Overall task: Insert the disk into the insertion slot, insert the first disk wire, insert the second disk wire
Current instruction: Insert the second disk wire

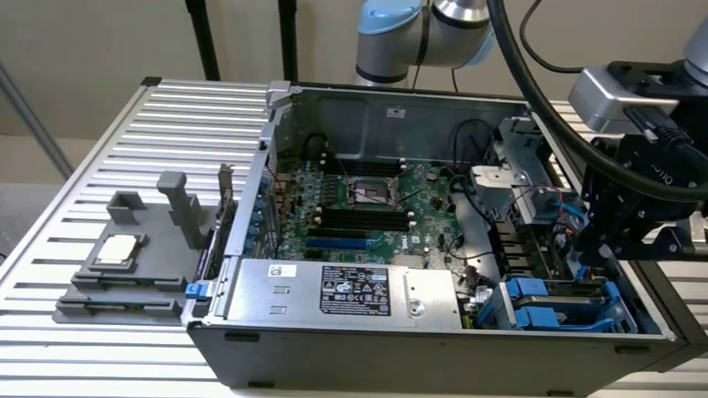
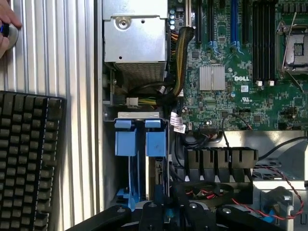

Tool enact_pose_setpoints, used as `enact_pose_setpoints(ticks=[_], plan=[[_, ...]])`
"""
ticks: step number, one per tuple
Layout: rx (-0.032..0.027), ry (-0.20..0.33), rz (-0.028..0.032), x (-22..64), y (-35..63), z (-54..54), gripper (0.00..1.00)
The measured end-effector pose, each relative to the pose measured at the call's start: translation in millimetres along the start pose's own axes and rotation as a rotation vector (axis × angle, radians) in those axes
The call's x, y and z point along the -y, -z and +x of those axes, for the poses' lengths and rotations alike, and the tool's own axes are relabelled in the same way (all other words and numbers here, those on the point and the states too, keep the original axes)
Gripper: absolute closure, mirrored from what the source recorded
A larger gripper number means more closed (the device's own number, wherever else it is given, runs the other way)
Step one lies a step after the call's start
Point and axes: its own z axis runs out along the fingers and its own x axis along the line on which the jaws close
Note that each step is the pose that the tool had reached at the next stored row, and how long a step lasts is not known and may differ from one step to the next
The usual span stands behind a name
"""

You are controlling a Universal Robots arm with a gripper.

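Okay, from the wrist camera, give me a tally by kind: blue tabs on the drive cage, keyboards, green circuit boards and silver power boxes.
Blue tabs: 2
Keyboard: 1
Green circuit board: 1
Silver power box: 1
Total: 5

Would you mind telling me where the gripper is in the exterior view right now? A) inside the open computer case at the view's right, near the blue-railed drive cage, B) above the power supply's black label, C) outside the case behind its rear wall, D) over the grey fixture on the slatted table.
A: the gripper reaches down into the open computer case at the exterior view's right, just above the blue-railed drive cage.
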Motion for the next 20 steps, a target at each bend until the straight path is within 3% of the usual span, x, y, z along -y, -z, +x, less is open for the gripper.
enact_pose_setpoints(ticks=[2, 6, 11, 15, 17, 20], plan=[[-0.0041, 0.000, -0.0034, 0.1, -0.5, -0.5, 0.76], [-0.0045, 0.001, -0.0039, -1.5, -0.4, -0.6, 0.84], [-0.0040, 0.011, -0.0033, -13.7, -0.3, 0.5, 0.84], [0.0117, 0.021, 0.0039, -18.2, -3.2, 2.8, 0.84], [0.0201, 0.025, 0.0111, -19.5, -4.8, 4.3, 0.84], [0.0273, 0.029, 0.0248, -20.5, -7.0, 8.4, 0.84]])
